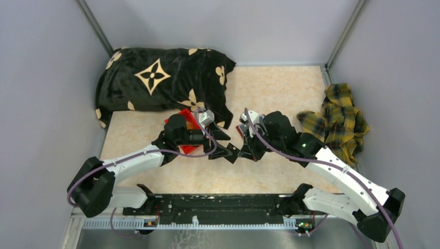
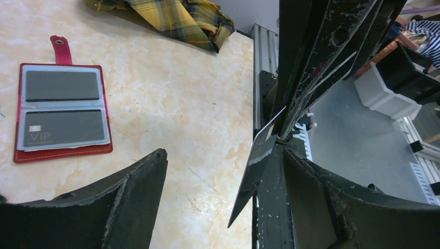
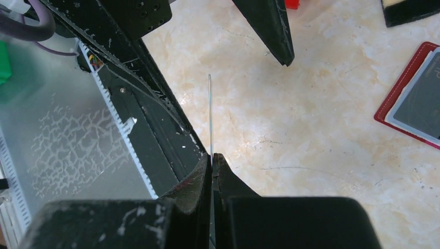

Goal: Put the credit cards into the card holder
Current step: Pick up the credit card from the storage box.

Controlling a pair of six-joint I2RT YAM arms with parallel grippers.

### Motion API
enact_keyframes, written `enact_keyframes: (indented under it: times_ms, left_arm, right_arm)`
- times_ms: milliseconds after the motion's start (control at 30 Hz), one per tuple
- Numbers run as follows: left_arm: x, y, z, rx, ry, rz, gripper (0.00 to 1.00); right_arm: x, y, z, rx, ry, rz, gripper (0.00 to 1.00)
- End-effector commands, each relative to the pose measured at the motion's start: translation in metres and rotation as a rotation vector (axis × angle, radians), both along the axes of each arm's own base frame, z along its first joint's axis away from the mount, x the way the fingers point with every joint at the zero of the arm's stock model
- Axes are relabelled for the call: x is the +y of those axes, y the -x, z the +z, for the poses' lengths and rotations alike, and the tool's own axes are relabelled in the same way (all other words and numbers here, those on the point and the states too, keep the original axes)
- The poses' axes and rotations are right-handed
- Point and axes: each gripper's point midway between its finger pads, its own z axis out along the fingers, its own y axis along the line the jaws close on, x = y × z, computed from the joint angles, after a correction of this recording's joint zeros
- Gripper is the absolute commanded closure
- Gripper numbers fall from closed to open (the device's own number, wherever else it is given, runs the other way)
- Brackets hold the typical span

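The card holder [image 2: 59, 111] lies open on the table, dark red with a snap tab, and each of its two clear pockets holds a dark card. In the right wrist view it shows at the right edge [image 3: 415, 104]. My right gripper [image 3: 211, 158] is shut on one dark credit card, seen edge-on [image 3: 210, 114] and standing upright. That credit card [image 2: 257, 166] hangs between the wide-apart fingers of my left gripper [image 2: 223, 155], close to its right finger [image 2: 332, 202] and apart from the left one. My left gripper is open and holds nothing. Both grippers meet at mid-table [image 1: 233, 149].
A black pillow with tan flowers [image 1: 161, 83] lies at the back left. A yellow plaid cloth [image 1: 337, 122] is heaped at the right. A bright red bin [image 1: 186, 116] sits partly under my left arm. The black rail [image 1: 218, 205] runs along the near edge.
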Motion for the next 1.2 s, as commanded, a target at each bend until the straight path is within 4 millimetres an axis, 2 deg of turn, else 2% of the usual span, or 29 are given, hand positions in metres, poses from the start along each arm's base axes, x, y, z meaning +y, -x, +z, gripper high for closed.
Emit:
enact_keyframes:
  times_ms: [0,133,400,633,800,1033,1167]
  left_arm:
    - [-0.004,0.004,0.018,-0.031,0.045,-0.072,0.13]
    - [-0.005,0.009,0.016,-0.021,0.047,-0.112,0.19]
    - [-0.004,0.02,0.009,0.043,0.043,-0.202,0.39]
    - [-0.005,0.022,0.008,0.089,0.064,-0.246,0.71]
    - [-0.006,0.022,0.007,0.107,0.072,-0.255,0.87]
    - [-0.004,0.016,0.003,0.107,0.082,-0.202,0.96]
    - [-0.002,0.012,0.002,0.112,0.093,-0.166,0.97]
  right_arm:
    - [0.009,-0.004,0.027,-0.028,-0.072,0.026,1.0]
    - [0.011,-0.01,0.023,-0.011,-0.063,0.018,1.0]
    - [0.011,-0.018,0.024,0.008,-0.087,0.005,1.0]
    - [0.01,-0.022,0.024,0.013,-0.091,-0.008,1.0]
    - [0.009,-0.024,0.025,0.011,-0.089,-0.016,1.0]
    - [0.008,-0.028,0.025,0.002,-0.085,-0.039,1.0]
    - [0.004,-0.032,0.025,-0.004,-0.086,-0.076,0.79]
